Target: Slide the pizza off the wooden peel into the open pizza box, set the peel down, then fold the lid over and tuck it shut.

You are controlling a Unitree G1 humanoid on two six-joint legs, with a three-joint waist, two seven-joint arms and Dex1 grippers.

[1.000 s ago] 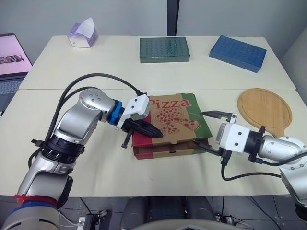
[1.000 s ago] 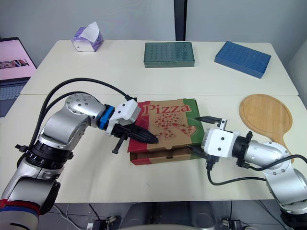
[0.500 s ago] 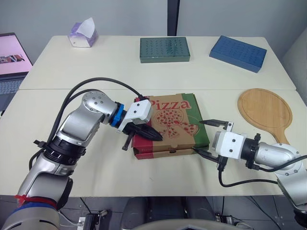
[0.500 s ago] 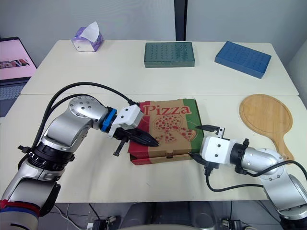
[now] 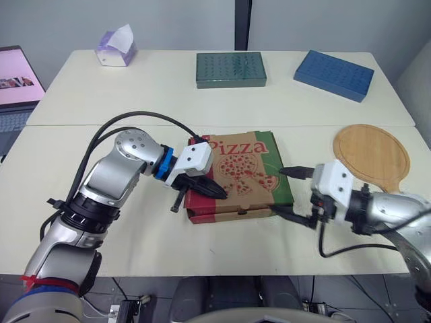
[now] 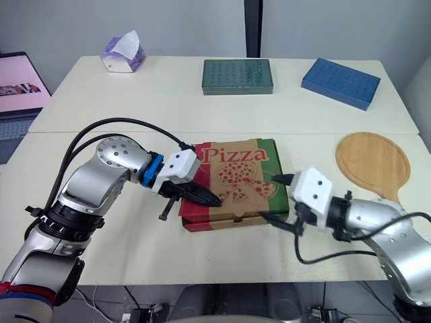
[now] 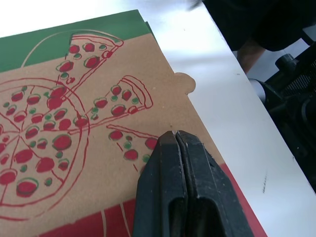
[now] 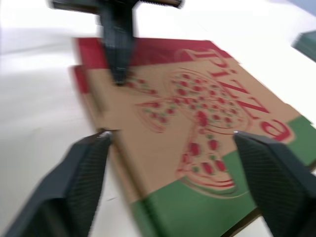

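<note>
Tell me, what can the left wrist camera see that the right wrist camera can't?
The left wrist view has the little round tab on the lid's edge, near the tip of the shut left gripper. The right wrist view has the word Pizza and the right gripper, open wide toward the pizza box. Both show the pizza drawing, the left gripper on the lid, and the white table.

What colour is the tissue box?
Light purple tissue box, white tissue on top; best in left eye view.
</note>
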